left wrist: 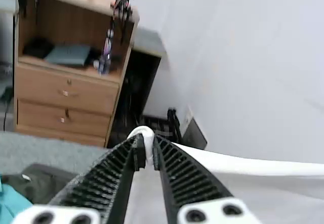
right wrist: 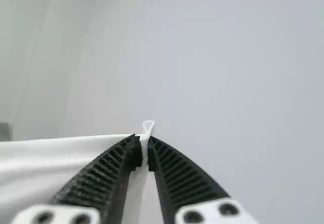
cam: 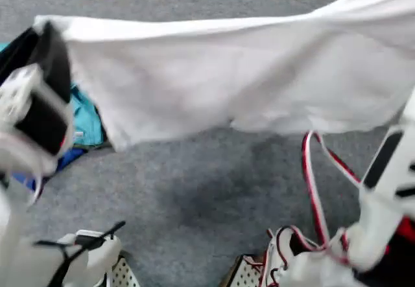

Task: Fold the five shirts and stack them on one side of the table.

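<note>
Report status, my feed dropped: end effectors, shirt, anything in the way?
Left end effector shut on white shirt; right end effector shut on its other end. Shirt stretched above the table. Teal garment beneath left end.

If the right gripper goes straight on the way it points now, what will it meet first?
The right gripper pinches the shirt; past it the way looks free up to a pale wall, depth unclear.

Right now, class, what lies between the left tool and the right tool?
The white shirt spans the whole stretch, pinched by the left tool and right tool; the high view shows it.
</note>
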`<state>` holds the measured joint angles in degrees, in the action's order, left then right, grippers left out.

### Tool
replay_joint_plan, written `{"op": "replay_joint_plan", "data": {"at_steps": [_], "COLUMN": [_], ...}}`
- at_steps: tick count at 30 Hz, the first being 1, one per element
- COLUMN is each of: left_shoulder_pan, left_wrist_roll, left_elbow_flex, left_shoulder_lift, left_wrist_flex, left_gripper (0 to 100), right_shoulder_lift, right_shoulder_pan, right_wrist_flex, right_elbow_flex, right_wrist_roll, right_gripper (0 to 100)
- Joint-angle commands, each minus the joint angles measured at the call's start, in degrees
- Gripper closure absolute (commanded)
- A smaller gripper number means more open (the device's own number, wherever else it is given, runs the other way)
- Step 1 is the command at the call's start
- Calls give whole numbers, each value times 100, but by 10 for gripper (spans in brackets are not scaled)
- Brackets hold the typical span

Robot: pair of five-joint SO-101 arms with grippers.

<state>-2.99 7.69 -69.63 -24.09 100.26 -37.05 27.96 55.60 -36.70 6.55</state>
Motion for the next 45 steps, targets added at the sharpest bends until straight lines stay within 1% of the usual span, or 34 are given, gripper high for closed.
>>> {"op": "replay_joint_plan", "data": {"at_steps": [1, 4, 7, 10, 15, 16, 18, 20, 23, 25, 28, 32, 34, 35, 36, 38, 41, 45], "left_shoulder_pan": [114, 114, 114, 105, 97, 97, 97, 97, 369, 510, 642, 651, 580, 545, 527, 527, 571, 580], "left_wrist_roll": [-79, -79, -79, -88, -88, -88, -88, -88, -44, -35, -35, -35, -53, -70, -70, -70, -44, -70], "left_elbow_flex": [-132, -26, 624, 1679, 3666, 4070, 4905, 5767, 6971, 7736, 8879, 9890, 10145, 10198, 10163, 9899, 9266, 8659], "left_shoulder_lift": [-391, -681, -1051, -1446, -1877, -1886, -1859, -1833, -1815, -1807, -1736, -1341, -971, -752, -514, 4, 716, 1270], "left_wrist_flex": [44, 53, 53, 53, 0, -9, -246, -809, -2048, -3182, -5169, -7763, -8756, -9108, -9336, -9459, -9169, -8492], "left_gripper": [982, 982, 982, 982, 982, 982, 982, 982, 982, 982, 982, 982, 982, 982, 982, 982, 982, 982], "right_shoulder_lift": [48, 40, 40, 40, 92, 110, 136, 180, 251, 356, 585, 892, 1051, 1147, 1244, 1473, 1745, 1868], "right_shoulder_pan": [-4, 40, 22, 4, -4, -13, -268, -532, -822, -1077, -1253, -1490, -1622, -1692, -1754, -1824, -1877, -1833], "right_wrist_flex": [-132, -62, 369, 879, 1653, 1793, 1943, 1934, 1626, 1125, 220, -932, -1354, -1521, -1670, -1881, -2013, -1960], "right_elbow_flex": [-655, -1015, -1314, -1464, -1437, -1323, -919, -391, 699, 1490, 2571, 3503, 3749, 3820, 3864, 3864, 3846, 3890], "right_wrist_roll": [-26, -18, 255, 545, 580, 571, 571, 580, 580, 580, 580, 580, 580, 580, 580, 580, 580, 580], "right_gripper": [995, 995, 995, 995, 995, 995, 995, 995, 995, 995, 995, 995, 995, 995, 995, 995, 995, 995]}}
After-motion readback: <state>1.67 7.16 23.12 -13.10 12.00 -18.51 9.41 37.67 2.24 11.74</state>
